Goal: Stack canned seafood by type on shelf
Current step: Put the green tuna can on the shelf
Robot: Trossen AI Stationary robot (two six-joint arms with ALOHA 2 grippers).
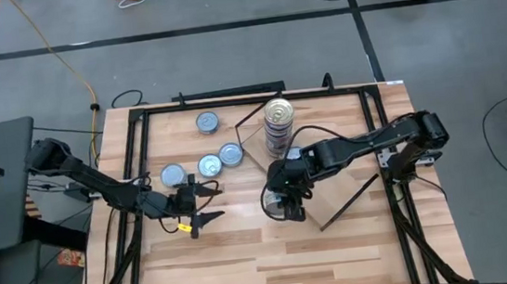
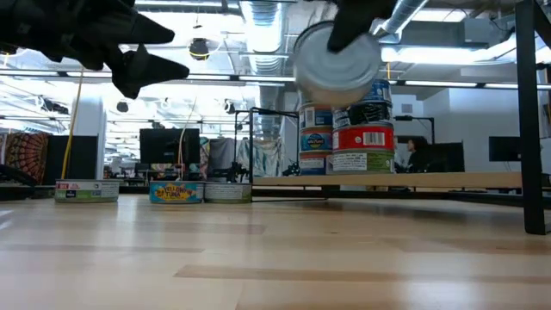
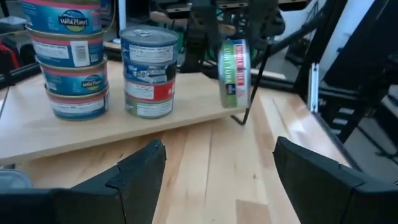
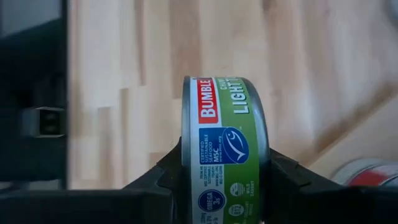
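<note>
A green-labelled Bumble Bee tin is clamped between the fingers of the right gripper, turned on its edge and lifted clear of the tabletop. The dark fingers press on its flat faces, closed firmly onto it. In the low view the tin's silver face hangs in the air in front of the stacks on the shelf, and in the left wrist view the same tin hangs just past the shelf's front edge.

The shelf is a light-wood board with a thin dark frame, lying near the middle of the table. On it stand two stacks side by side: a taller one of Wild Planet tins, and a shorter one of blue and red tins. From above, the taller stack's silver lid shows there, and part of the other stack's lid beside the right gripper.

Four loose tins sit on the tabletop to the left of the shelf.

The left gripper hovers near these loose tins, its fingers spread wide apart with nothing between them.
</note>
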